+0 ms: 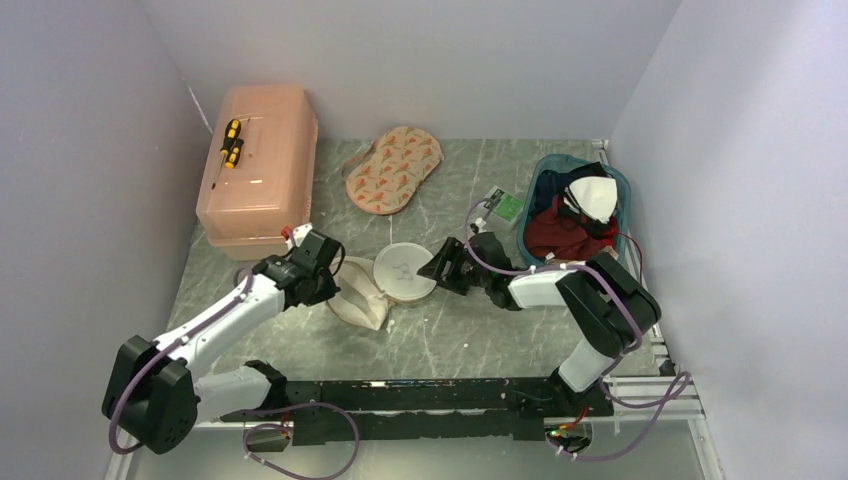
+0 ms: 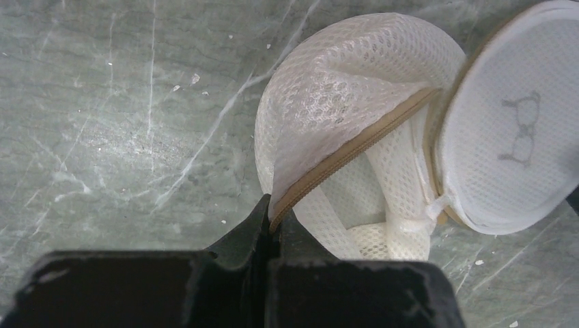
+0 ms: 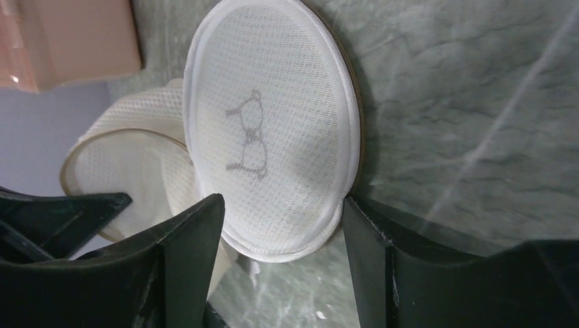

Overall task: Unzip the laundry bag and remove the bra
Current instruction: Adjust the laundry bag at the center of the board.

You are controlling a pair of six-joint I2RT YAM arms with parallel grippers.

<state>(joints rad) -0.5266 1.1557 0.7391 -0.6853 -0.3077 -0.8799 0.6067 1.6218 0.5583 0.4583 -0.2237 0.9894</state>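
**One bag, two claws**

One laundry bag [image 1: 358, 300] lies on the surface [image 1: 450, 340]. It is white mesh, cream-rimmed, with its round lid [image 3: 273, 130] open and showing a bra icon. My left claw [image 2: 273, 219] is clamped on its zipper edge. My right claw [image 3: 281, 203] stands apart, straddling the lid.

White mesh laundry bag [image 1: 385, 283], cream rim
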